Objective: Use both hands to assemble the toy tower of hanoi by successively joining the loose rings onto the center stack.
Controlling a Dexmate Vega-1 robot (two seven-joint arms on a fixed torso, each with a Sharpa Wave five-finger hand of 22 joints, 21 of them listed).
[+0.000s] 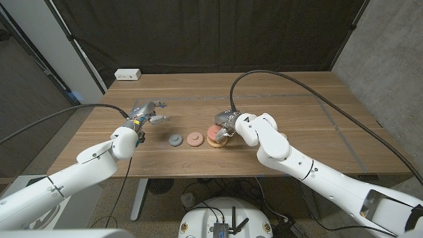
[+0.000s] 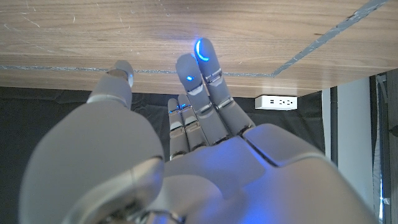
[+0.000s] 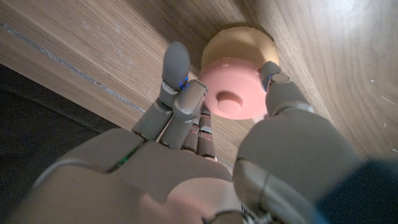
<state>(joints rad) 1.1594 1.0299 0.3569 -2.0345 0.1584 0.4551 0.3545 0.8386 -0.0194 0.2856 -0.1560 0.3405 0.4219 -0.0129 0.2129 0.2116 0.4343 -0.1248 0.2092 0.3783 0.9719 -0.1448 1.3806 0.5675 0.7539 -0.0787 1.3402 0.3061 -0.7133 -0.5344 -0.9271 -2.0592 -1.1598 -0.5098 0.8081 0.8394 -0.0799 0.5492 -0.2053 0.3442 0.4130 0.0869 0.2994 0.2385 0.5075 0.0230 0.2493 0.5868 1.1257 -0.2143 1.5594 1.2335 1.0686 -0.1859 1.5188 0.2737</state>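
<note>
Right hand [image 3: 205, 155] grips the pink ring [image 3: 231, 96] atop the stack [image 1: 215, 140]; left hand [image 1: 147, 116] spread, empty.

Matt wooden table [image 1: 304, 106]; smooth matt pink ring [image 3: 233, 93]

wooden desk [image 1: 317, 99] | black curtain [image 1: 198, 33] behind | grey concrete wall [image 1: 390, 46] at one side | white power strip [image 1: 127, 75] on desk's far corner

White glossy arms, black cables, grey jointed fingers [image 2: 205, 81] with blue-lit tips.
</note>
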